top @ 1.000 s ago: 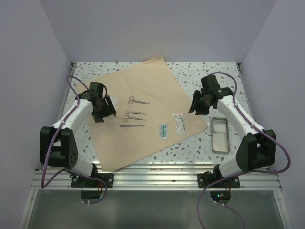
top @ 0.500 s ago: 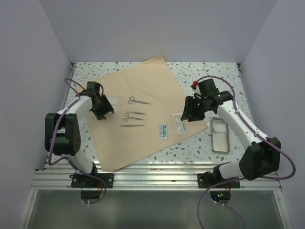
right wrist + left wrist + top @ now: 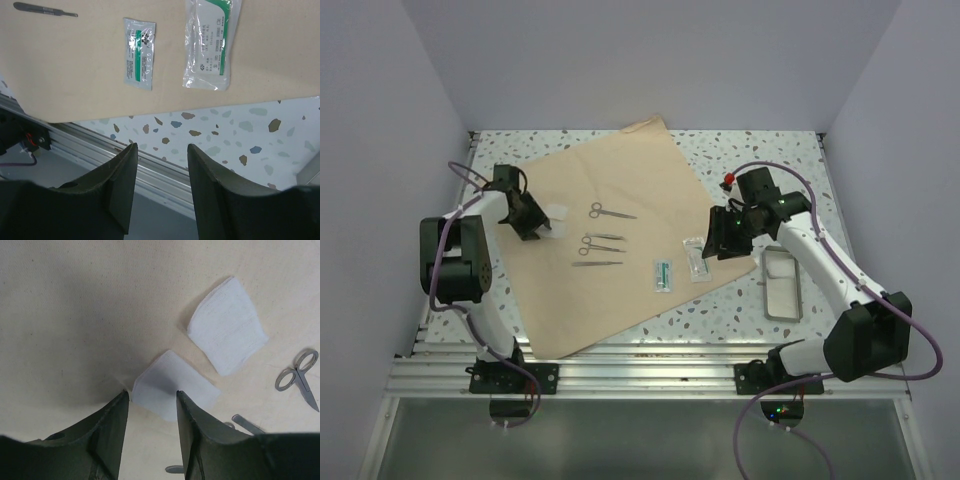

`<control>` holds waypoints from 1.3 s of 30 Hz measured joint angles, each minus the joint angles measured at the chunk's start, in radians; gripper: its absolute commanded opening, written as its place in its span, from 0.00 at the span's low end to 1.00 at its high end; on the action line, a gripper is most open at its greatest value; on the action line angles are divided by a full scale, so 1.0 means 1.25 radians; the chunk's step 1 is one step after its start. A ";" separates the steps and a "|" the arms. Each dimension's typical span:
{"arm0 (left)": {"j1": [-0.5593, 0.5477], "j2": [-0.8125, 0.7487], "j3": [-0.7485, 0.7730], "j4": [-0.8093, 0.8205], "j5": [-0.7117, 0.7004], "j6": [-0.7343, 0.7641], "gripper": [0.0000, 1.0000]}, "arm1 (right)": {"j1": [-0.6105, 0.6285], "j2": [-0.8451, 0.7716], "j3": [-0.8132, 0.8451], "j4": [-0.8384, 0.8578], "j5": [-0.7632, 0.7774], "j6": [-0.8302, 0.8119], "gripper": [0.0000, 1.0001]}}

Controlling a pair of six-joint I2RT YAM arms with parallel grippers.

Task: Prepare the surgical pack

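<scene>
1. While both arms reach inward over the speckled table (image 3: 760, 160), the surgical pack (image 3: 620, 170) lies unfolded as a wide, flat tan sheet. It is turned cornerwise, with one corner toward the back wall and the opposite corner at the near rail.
2. Left gripper (image 3: 535, 222): it is low over the left part of the sheet. In the left wrist view its fingers (image 3: 112, 430) stand moderately apart and hold nothing. The nearer of two white gauze pads (image 3: 175, 390) lies flat on the paper, showing in the gap between the tips. The second pad is just beyond it, apart from the first.
3. Right gripper (image 3: 718, 240): it hangs above the sheet's right edge. Its fingers (image 3: 205, 185) are spread to a similar width and hold nothing, with paper, terrazzo and rail visible past them.
4. Instruments on the sheet, centre: scissors (image 3: 610, 211) lie farthest from the arms, then plain tweezers, then ring-handled forceps (image 3: 603, 238), then a scalpel (image 3: 597, 264). They are roughly parallel and do not touch.
5. Packets on the sheet, right of centre: a green-printed packet (image 3: 140, 52) and a clear packet (image 3: 210, 42) lie side by side without touching.
6. Tray (image 3: 764, 285): a small rectangular tray rests on the bare table to the right of the sheet.
</scene>
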 measured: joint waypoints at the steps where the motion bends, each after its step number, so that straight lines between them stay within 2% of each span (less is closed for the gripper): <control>1: 0.000 0.007 0.000 0.005 0.002 0.000 0.47 | 0.000 0.000 0.000 0.000 0.000 0.000 0.49; 4: 0.000 0.012 0.004 0.009 0.005 0.000 0.45 | 0.000 0.000 0.000 0.000 0.000 0.000 0.49; 7: 0.003 0.016 0.008 0.009 0.005 0.000 0.37 | 0.000 0.000 0.000 0.000 0.000 0.000 0.49; 9: 0.008 0.023 0.013 0.009 0.006 0.000 0.25 | 0.000 0.001 0.000 0.000 0.000 -0.001 0.49; 10: 0.010 0.027 0.016 0.010 0.005 0.002 0.16 | 0.000 0.001 0.000 0.000 0.000 -0.001 0.49; 13: 0.014 0.034 0.023 0.009 0.006 0.008 0.00 | 0.000 0.005 0.000 -0.001 0.000 -0.004 0.49; 19: 0.015 0.019 0.022 -0.003 0.003 0.030 0.00 | 0.000 0.013 0.000 -0.001 -0.001 -0.009 0.49; 28: 0.015 -0.104 0.020 0.033 0.049 0.034 0.00 | 0.000 0.032 0.000 0.001 -0.010 -0.012 0.49; 39: 0.015 -0.048 0.034 0.117 0.152 -0.002 0.00 | 0.000 0.035 0.000 0.001 -0.021 -0.015 0.49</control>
